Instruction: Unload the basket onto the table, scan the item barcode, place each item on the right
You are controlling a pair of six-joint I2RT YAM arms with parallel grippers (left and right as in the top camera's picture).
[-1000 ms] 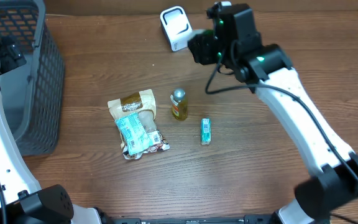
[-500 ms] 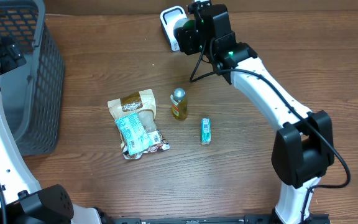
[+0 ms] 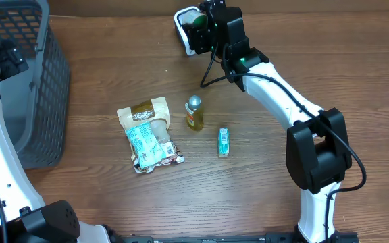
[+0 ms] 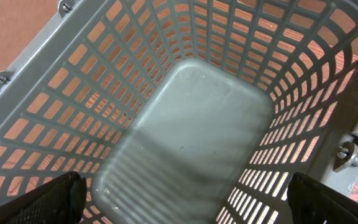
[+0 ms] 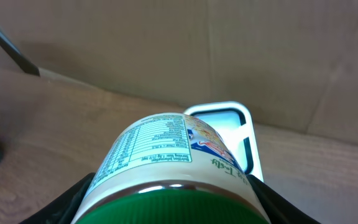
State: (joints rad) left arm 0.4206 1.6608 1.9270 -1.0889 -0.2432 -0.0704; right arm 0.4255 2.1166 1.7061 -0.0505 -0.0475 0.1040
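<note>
The basket (image 4: 135,56) lies straight under the left pincer (image 4: 191,205), whose jaws stand wide apart and empty, well away from the work. The right pincer (image 5: 171,208) is clamped on the can (image 5: 166,155), green end toward the wrist, long axis running forward. The scanner (image 5: 252,134) stands just ahead of the can's far end, slightly right. Print faces up and no barcode shows, so a roll about that axis looks needed.

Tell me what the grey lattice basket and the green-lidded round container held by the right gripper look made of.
Grey lattice basket: moulded plastic, matte, with one-piece ribbed walls and a smooth floor. Green-lidded round container: glossy lid reflecting light, probably plastic; the body wears a printed label, paper or film.
</note>
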